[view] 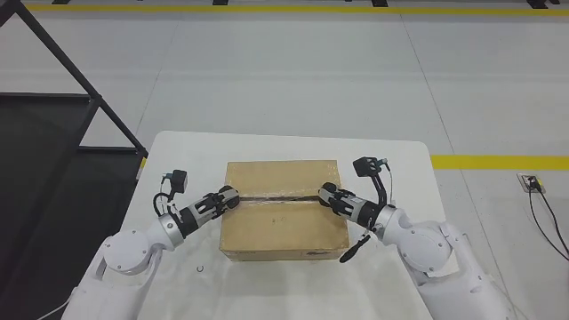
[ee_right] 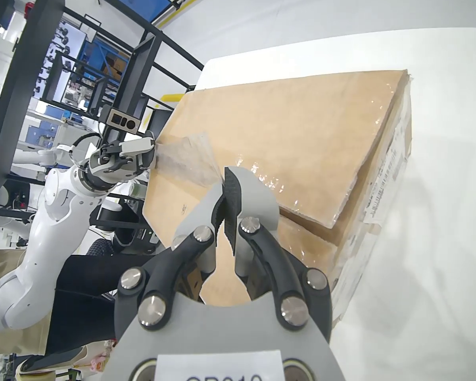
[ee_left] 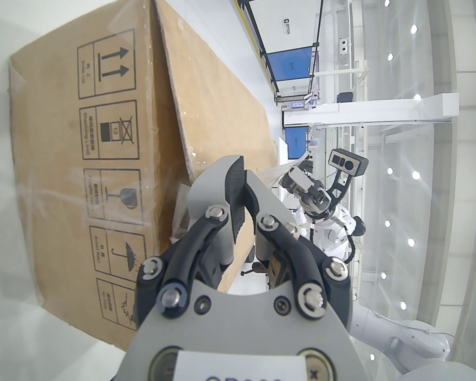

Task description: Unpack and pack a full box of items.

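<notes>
Two grippers work at opposite ends of one cardboard box (view: pixel 280 231), which sits closed in the middle of the white table (view: pixel 178 156). In the top view the left gripper (view: pixel 228 201) is at one end of the dark seam (view: pixel 276 200) that crosses the top of the box, and the right gripper (view: pixel 326 194) is at the other end. Both are at the box's upper edge, but from above I cannot tell what they hold.

The right wrist view answers that. A strip of clear tape (ee_right: pixel 186 158) runs from the left gripper's tip to the right gripper's own tip, lifted off the cardboard. The right jaws are pressed together on its near end. In the left wrist view the left jaws are likewise pressed together at the box's top edge, with crumpled tape just beside them.

The left wrist view adds the box's side wall, printed with handling symbols (ee_left: pixel 107 120). The right wrist view adds a white label (ee_right: pixel 388 168) on the opposite end wall.
</notes>
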`<state>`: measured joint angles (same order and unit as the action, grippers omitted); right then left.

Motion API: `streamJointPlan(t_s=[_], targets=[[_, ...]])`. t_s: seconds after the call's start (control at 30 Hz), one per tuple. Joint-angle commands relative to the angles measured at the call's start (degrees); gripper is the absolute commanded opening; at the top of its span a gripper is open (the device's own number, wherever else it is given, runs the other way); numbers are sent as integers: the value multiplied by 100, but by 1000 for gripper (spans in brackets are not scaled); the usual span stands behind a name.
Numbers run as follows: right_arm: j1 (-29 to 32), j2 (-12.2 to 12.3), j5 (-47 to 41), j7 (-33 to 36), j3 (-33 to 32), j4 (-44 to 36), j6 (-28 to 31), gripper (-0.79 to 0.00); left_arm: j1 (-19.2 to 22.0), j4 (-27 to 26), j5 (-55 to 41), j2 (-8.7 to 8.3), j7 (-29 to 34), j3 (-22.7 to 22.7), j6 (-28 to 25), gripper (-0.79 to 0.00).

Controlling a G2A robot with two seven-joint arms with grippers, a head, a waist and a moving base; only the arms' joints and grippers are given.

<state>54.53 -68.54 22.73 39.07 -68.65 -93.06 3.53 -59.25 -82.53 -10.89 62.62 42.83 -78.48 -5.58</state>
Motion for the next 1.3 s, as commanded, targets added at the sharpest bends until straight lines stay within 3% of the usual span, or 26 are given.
streamJointPlan(t_s=[0.0,0.6,1.27], targets=[[-41,-6,12,19,27,34,-97,-785,1,5,-2,-1,-4,5,-5,-785],[119,19,11,9,-98,-157,-378,-539,15,31,-2,-12,1,28,-30,-785],[433,95,-327,-166,-590,-577,-171,-474,-10,20,-16,-26,4,36,-56,-785]])
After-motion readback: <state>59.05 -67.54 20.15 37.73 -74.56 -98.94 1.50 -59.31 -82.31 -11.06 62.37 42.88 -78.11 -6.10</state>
